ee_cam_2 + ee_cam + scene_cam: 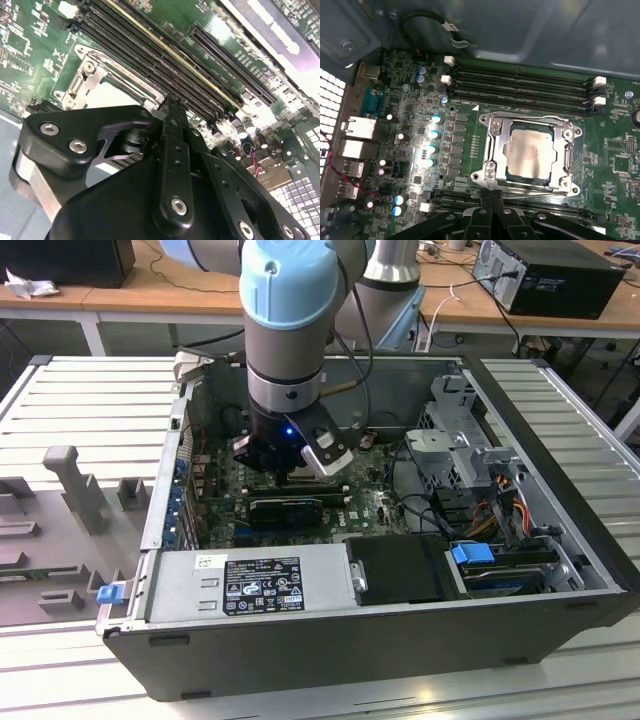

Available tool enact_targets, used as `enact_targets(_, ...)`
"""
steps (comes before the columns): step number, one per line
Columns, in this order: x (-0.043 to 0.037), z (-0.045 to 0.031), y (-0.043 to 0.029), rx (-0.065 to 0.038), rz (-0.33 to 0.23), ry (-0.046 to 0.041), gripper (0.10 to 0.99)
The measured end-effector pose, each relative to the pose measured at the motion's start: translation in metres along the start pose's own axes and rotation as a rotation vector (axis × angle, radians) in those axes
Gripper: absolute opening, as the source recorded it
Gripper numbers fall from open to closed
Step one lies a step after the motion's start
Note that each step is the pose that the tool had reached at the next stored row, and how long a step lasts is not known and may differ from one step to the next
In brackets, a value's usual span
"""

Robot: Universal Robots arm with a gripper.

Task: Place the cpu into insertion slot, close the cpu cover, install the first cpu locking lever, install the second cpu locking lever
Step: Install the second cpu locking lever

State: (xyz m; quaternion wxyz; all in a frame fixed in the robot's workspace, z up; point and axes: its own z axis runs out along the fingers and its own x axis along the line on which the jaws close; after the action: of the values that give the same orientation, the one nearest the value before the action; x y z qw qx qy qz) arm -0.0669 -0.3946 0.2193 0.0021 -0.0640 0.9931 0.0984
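cpu (530,150) is sitting in the insertion slot (496,170), centre-right of the first wrist view, pale face showing through the cut-out of the cpu cover (498,131), which is lying closed over it. Memory slots (520,87) are running along the far side of the socket. Jaws (491,196) are pinched together with nothing between them, tips hovering at the socket's near edge. In the exterior view the arm (287,330) is reaching down into the open computer case (560,540) on the worktop (90,400).
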Motion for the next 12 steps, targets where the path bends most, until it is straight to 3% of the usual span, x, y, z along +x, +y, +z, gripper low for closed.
enact_targets(12, 0.0093, 0.0116, -0.0014, -0.019, 0.0, -0.0026, 0.106)
